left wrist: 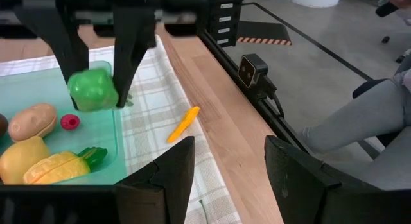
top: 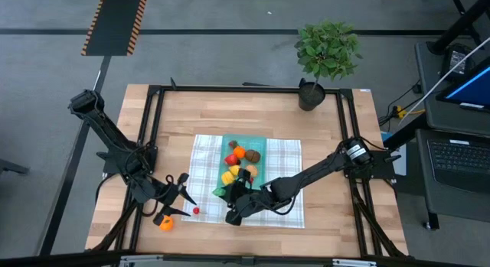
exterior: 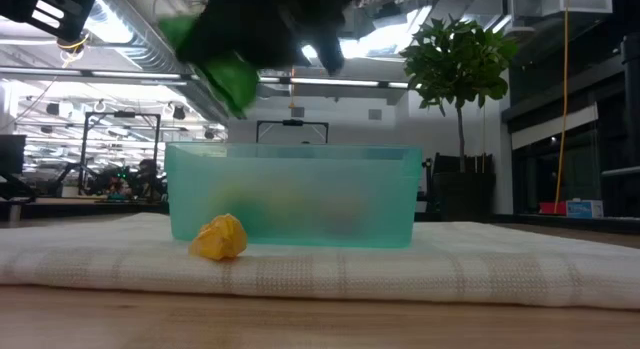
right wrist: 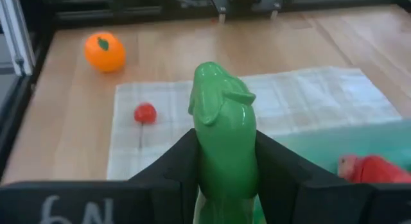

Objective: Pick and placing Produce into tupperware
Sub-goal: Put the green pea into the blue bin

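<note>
The right gripper's fingers (right wrist: 221, 179) are clenched on a green toy pepper (right wrist: 223, 137), carried above the teal tupperware's (top: 253, 144) front rim, mid-table on the checked cloth (top: 283, 156). This looks like the carry step; next it likely needs centring over the container, then release. The left gripper (top: 178, 183) waits near the front-left corner, fingers parted and empty.

Lab: framed workbench (top: 230, 99), exposed ceiling ducts (exterior: 150, 39)

Handwritten white marks, perhaps "6N", stand on the right end effector (right wrist: 225, 179), below the green toy (right wrist: 223, 144).
</note>
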Controlling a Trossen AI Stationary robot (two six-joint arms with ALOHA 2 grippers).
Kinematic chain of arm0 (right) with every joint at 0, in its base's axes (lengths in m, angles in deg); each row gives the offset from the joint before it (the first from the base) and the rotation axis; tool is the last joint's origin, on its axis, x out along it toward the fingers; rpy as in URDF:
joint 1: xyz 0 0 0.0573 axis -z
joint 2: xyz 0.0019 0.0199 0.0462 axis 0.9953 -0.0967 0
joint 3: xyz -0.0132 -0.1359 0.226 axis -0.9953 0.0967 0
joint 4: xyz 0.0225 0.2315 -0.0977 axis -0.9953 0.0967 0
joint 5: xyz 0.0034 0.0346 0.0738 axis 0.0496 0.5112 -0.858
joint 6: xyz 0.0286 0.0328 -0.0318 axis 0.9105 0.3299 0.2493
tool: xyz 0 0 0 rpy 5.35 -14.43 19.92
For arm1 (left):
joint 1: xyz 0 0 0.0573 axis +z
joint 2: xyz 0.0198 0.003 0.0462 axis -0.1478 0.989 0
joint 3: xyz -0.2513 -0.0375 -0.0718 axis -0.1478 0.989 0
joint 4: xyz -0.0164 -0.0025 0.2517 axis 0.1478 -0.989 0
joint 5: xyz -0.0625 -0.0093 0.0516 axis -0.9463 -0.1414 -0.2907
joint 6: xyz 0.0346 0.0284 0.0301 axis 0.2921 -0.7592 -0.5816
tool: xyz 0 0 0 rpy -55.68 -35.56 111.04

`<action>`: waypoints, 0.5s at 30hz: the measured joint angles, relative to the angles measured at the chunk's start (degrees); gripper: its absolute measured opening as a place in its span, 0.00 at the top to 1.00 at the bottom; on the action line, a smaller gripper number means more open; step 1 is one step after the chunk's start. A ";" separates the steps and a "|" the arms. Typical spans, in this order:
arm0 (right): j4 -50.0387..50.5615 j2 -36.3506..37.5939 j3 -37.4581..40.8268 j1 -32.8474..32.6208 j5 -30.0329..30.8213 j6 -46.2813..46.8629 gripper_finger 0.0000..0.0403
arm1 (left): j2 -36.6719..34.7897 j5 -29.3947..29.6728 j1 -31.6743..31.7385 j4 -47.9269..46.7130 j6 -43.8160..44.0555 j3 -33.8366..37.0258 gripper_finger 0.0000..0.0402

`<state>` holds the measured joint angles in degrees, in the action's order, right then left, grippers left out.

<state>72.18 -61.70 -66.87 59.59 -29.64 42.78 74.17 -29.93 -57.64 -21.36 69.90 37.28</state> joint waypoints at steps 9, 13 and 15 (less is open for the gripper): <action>-23.33 10.88 19.70 -1.23 2.87 -1.72 0.69 | -0.02 0.00 0.00 -0.61 -0.01 0.00 0.55; -31.13 16.74 28.33 -1.99 2.89 -3.04 0.70 | -0.02 0.20 0.15 -0.63 -0.15 0.00 0.55; -32.79 18.98 31.48 -2.23 2.83 -3.05 0.70 | -0.02 0.32 0.27 -0.61 -0.17 0.00 0.55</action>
<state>39.39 -42.72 -35.40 57.36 -26.81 39.73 74.15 -29.62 -57.37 -21.98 69.73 37.28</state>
